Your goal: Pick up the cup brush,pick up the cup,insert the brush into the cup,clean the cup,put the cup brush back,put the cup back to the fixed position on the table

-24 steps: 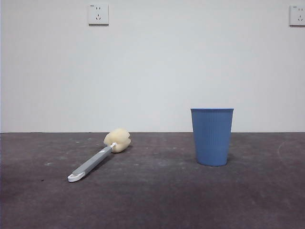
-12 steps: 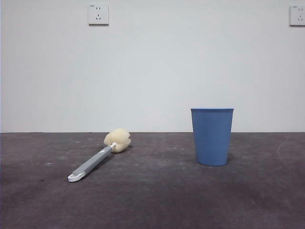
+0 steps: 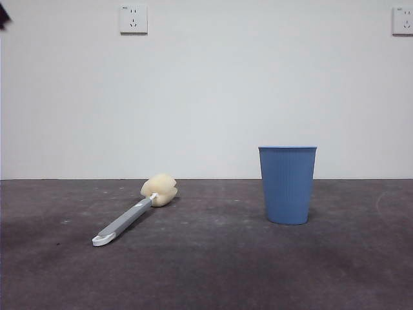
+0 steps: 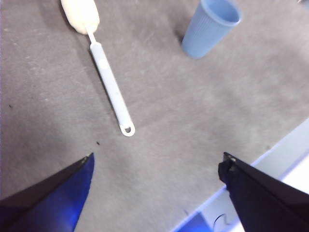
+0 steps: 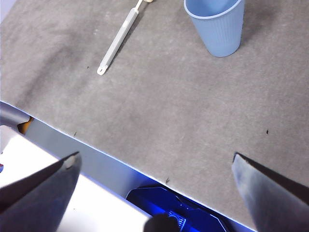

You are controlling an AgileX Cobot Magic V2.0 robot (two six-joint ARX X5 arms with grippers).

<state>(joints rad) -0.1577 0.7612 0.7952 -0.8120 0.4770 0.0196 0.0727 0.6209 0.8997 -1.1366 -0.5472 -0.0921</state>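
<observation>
Left claw (image 4: 157,166) black wedge jaws with blue sheen, right claw (image 5: 154,166) dark grey

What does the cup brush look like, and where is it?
The cup brush lies flat on the dark table, beside the blue cup but apart from it. It has a long grey handle, a white tip with a small loop, and a rounded cream-yellow sponge head pointing toward the wall. No gripper touches it; only the table does.
</observation>
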